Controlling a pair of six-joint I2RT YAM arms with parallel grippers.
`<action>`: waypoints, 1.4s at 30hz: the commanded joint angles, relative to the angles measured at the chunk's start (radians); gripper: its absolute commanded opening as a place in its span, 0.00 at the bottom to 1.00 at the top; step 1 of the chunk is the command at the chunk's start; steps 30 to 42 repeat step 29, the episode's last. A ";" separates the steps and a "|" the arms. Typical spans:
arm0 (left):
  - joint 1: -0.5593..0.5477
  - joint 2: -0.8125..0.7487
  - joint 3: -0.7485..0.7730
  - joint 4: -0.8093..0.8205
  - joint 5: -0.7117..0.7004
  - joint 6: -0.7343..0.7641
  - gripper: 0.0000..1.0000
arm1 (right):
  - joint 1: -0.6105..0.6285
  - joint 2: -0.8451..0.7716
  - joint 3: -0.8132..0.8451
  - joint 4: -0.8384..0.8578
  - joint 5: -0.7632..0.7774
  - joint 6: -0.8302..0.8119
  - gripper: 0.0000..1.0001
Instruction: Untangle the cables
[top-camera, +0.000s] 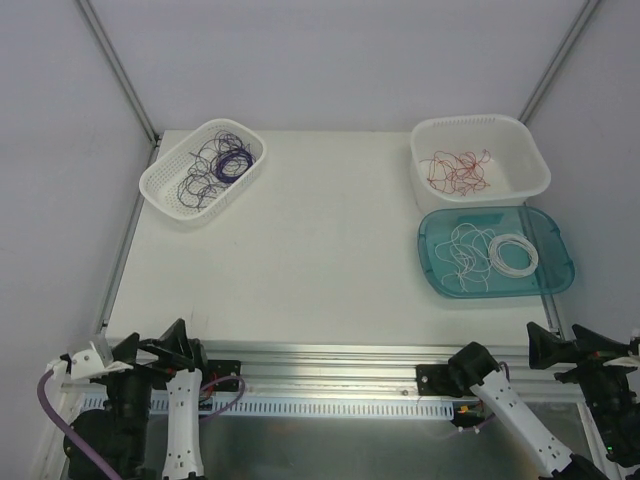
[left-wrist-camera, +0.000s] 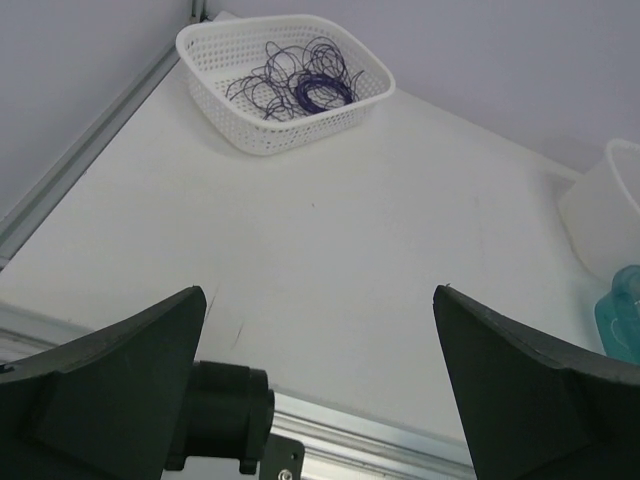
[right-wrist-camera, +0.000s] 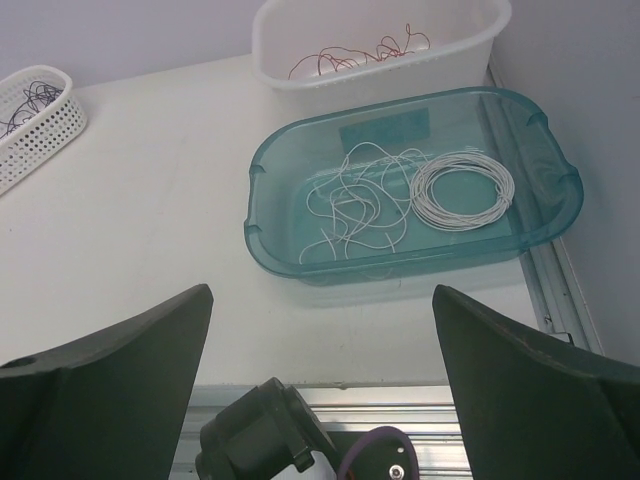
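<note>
1. Both arms sit at the near edge of the table (top-camera: 300, 260); the left gripper (left-wrist-camera: 320, 380) and right gripper (right-wrist-camera: 320, 380) have their fingers spread wide and hold nothing
2. The cables lie in three containers at the far side: purple wire (top-camera: 222, 165) in a white mesh basket (top-camera: 160, 185) at far left, red wire (top-camera: 455, 170) in a white tub (top-camera: 530, 165) at far right, and white wire (top-camera: 468, 250) in a teal tray (top-camera: 560, 270) just near of the tub
3. In the tray, a neat white coil (right-wrist-camera: 462, 188) lies on the right, with loose white loops (right-wrist-camera: 350, 210) beside it on the left; the purple wire also shows a tight coil (left-wrist-camera: 322, 92) among loose strands, while the red wire looks wholly loose
4. This scene fits both a stage with tangles yet to be sorted and a stage where each colour already sits apart in its own container; the pictures do not settle which
5. Any grasp on these wires calls for a long reach over the table and a fine pinch on a thin strand, down past a container wall
6. The walls of basket, tub and tray stand in the way of a low approach; loops may snag each other when lifted
</note>
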 joint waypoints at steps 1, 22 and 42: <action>-0.002 -0.055 0.015 -0.149 -0.022 0.032 0.99 | -0.001 -0.050 0.006 -0.073 -0.002 -0.058 0.97; -0.002 -0.164 -0.169 -0.171 -0.002 -0.048 0.99 | 0.024 -0.117 -0.025 -0.072 0.022 -0.004 0.97; 0.000 -0.161 -0.151 -0.169 -0.014 -0.043 0.99 | 0.024 -0.104 -0.037 -0.060 0.032 -0.006 0.97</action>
